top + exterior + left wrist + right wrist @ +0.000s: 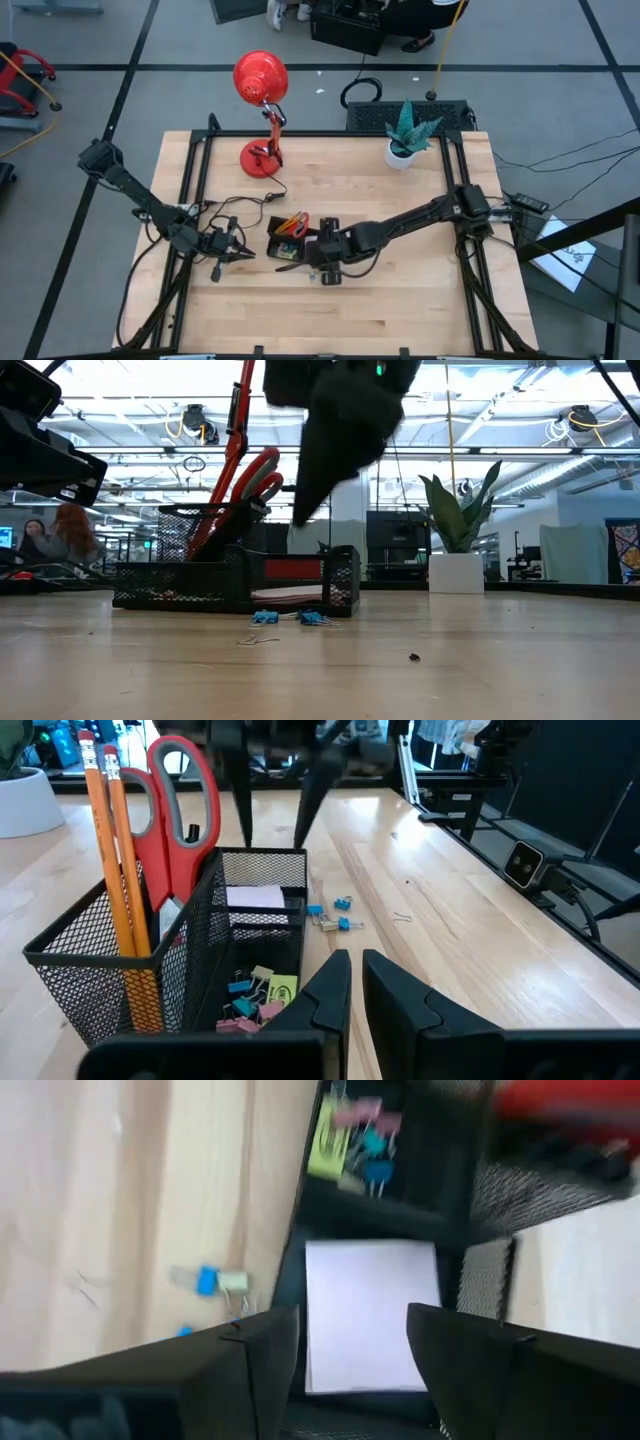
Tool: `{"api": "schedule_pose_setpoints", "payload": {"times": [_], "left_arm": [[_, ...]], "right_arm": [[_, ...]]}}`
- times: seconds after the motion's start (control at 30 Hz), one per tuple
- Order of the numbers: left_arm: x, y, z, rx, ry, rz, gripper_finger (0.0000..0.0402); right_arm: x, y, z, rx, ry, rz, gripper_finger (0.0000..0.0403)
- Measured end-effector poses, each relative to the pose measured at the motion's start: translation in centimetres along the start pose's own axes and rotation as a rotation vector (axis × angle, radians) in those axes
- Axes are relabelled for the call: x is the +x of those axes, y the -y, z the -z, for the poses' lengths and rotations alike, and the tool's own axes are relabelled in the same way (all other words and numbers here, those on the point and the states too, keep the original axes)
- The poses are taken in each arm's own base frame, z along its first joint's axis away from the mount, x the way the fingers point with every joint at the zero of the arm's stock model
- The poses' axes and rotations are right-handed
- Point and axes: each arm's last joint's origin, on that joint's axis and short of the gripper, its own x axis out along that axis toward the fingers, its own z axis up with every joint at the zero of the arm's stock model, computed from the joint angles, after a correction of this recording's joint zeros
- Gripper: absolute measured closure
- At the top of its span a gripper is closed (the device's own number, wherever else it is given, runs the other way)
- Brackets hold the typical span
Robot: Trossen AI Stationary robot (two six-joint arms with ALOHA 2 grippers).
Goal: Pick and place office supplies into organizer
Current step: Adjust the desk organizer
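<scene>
The organizer (288, 240), a black mesh tray (205, 910), stands mid-table. Its tall cup holds orange pencils (112, 860) and red-handled scissors (178, 815). A pale sticky-note pad (368, 1310) lies flat in one compartment (255, 898). Coloured clips and a yellow piece (262, 995) lie in the low compartment. My right gripper (352, 1320) hovers open above the pad, its fingers (245, 815) pointing down and clear of it. My left gripper (355, 975) waits slightly open at the organizer's left (238, 248), with nothing in it.
Blue clips (330, 915) and a wire paper clip (402, 917) lie on the wood beside the organizer. A red desk lamp (262, 85) and a potted plant (405, 135) stand at the far side. The near half of the table is bare wood.
</scene>
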Motion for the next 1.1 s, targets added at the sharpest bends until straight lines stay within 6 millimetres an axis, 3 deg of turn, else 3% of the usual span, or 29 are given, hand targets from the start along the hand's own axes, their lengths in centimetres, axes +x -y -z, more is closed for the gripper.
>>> {"api": "schedule_pose_setpoints", "payload": {"times": [0.3,0.47,0.6,1.1], "left_arm": [[0.0,0.0,0.0,0.024,0.000,0.000,0.0364],[0.0,0.0,0.0,0.028,0.001,0.000,0.0364],[0.0,0.0,-0.1,0.025,0.008,0.001,0.0364],[0.0,0.0,-0.1,0.025,0.007,0.001,0.0364]], "right_arm": [[-1.5,-3.9,-0.8,0.017,0.155,-0.106,0.0266],[-0.6,-4.7,0.2,0.056,0.145,-0.116,0.0332],[0.8,-4.6,2.2,0.093,0.086,-0.104,0.0393],[3.4,-2.6,5.3,0.201,-0.019,-0.076,0.0401]]}}
